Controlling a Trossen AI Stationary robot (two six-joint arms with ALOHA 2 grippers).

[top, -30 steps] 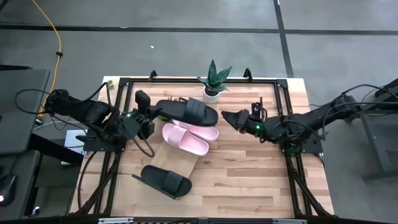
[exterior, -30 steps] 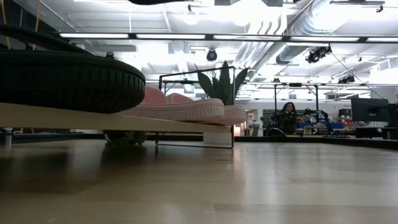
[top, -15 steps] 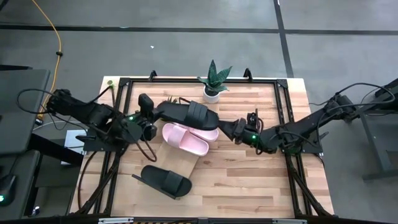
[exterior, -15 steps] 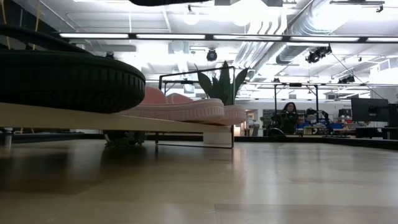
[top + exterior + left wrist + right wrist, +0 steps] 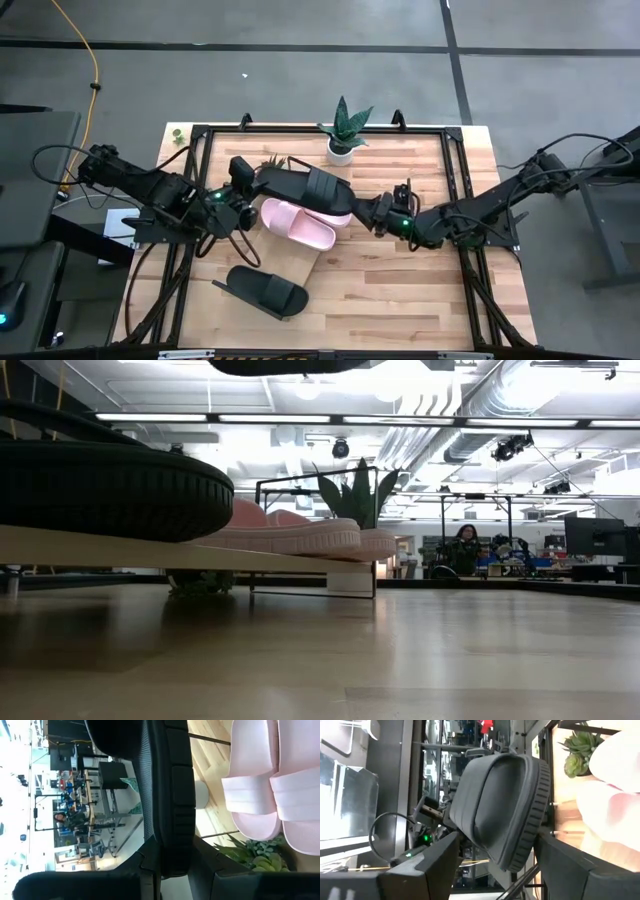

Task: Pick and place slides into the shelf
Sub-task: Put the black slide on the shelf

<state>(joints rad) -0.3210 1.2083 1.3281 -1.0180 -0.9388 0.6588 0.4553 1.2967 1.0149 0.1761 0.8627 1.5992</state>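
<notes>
On the near part of the desk one black slide lay flat by itself, well apart from both arms. Farther back, the two pink slides sat side by side on the shelf, the long light-wood board; in the low view a black sole also rested on that board's near end, with the pink pair beyond it.

Above the pink pair, a second black slide was held up off the desk. The left tool pinched it at one end: in the left wrist view its fingers were pressed against the slide's edge, closed down on it rather than spread. The right tool stood at the slide's other end with its fingers spread wide. In the right wrist view the black slide's toe sat between those two fingers; whether they touched it could not be told.

At the far edge of the desk stood a small potted plant. In the room beyond, a person was seated at a workstation.
</notes>
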